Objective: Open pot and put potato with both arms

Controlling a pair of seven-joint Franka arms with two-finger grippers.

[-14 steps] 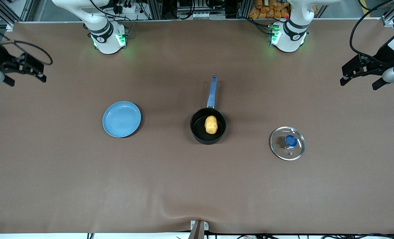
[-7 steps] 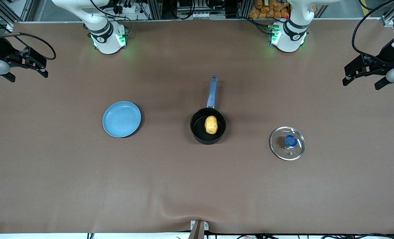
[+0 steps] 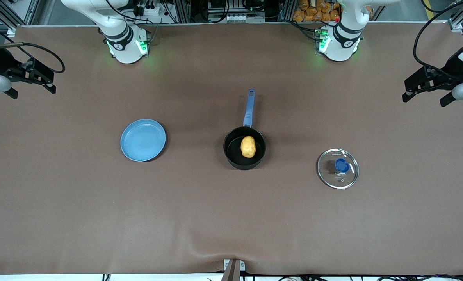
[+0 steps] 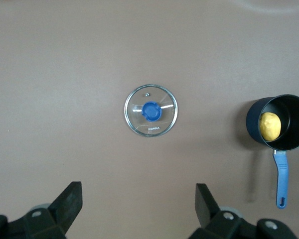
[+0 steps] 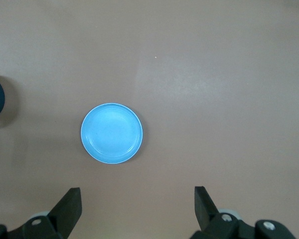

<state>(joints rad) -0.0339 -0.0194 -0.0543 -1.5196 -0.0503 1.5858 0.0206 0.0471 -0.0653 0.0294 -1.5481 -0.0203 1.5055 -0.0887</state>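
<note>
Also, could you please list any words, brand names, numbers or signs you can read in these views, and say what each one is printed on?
"KONKA": printed on the glass lid, near its rim, read in the left wrist view.
Small print on the same lid in the front view: too small to read.
Round marks on the two arm bases: too small to read.
Pot, potato and plate: no text visible.

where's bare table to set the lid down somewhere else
Bare stretches: between the plate and the pot, between the pot and the lid, and the whole strip nearer the front camera. The pot itself is taken by the potato.
</note>
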